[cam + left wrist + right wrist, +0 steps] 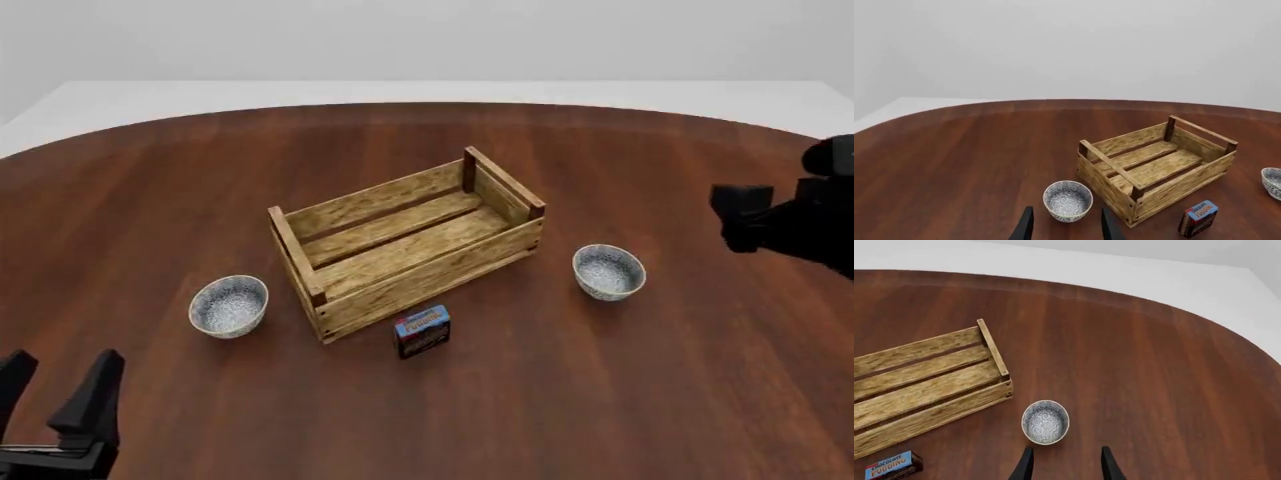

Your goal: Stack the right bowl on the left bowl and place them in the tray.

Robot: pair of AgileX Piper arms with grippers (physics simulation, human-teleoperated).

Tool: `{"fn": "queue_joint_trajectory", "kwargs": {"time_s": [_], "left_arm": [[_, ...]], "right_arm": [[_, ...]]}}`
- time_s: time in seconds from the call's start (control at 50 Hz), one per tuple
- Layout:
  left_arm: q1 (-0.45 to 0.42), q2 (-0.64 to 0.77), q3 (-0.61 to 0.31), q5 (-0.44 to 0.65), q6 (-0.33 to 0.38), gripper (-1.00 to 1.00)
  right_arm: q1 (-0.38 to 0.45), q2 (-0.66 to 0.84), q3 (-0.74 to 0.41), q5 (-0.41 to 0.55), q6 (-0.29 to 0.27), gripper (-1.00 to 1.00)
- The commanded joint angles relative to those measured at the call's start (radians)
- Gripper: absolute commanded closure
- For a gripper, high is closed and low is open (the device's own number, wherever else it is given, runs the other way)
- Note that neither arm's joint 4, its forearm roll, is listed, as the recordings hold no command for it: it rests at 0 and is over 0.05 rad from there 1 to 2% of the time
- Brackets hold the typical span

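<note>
The left bowl (228,305), white with blue-grey speckles, stands on the table left of the tray (407,240), a light-wood slatted crate. Its twin, the right bowl (609,271), stands to the right of the tray. My left gripper (54,385) hovers open near the front left, short of the left bowl (1067,200). My right gripper (1066,465) is open and holds nothing, raised off to the right of the right bowl (1045,422). Both bowls are upright and empty. The tray (1154,167) holds nothing.
A small blue-and-red carton (422,332) lies just in front of the tray's near corner, between the two bowls. The round brown table (427,420) ends at a curved far edge. The right arm (801,225) hangs over the table's right side.
</note>
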Motion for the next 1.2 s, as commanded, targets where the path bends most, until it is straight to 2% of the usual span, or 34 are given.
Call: {"fn": "queue_joint_trajectory", "kwargs": {"time_s": [0.02, 0.16, 0.2, 0.34, 0.44, 0.72, 0.94, 1.2], "left_arm": [[0.002, -0.03, -0.002, 0.027, 0.011, -1.0], [-0.011, 0.004, 0.002, 0.012, 0.03, -1.0], [-0.011, -0.03, 0.001, 0.037, 0.014, -1.0], [-0.001, -0.039, 0.001, 0.047, 0.024, -1.0], [-0.001, -0.062, 0.001, 0.067, 0.041, -1.0], [-0.001, -0.083, -0.006, 0.085, 0.028, -1.0], [-0.006, -0.085, -0.008, 0.093, 0.015, -1.0], [-0.007, -0.087, -0.006, 0.094, 0.011, -1.0]], "right_arm": [[-0.002, 0.149, -0.112, 0.06, 0.014, -1.0], [-0.006, 0.226, -0.168, 0.08, -0.007, -1.0], [0.002, 0.246, -0.178, 0.087, 0.002, -1.0], [-0.008, 0.321, -0.222, 0.093, -0.01, -1.0], [-0.027, 0.388, -0.239, 0.083, -0.041, -1.0], [-0.019, 0.54, -0.267, 0.055, -0.049, -1.0], [-0.018, 0.674, -0.307, 0.026, -0.03, -1.0], [-0.031, 0.757, -0.332, -0.002, -0.035, -1.0]]}}
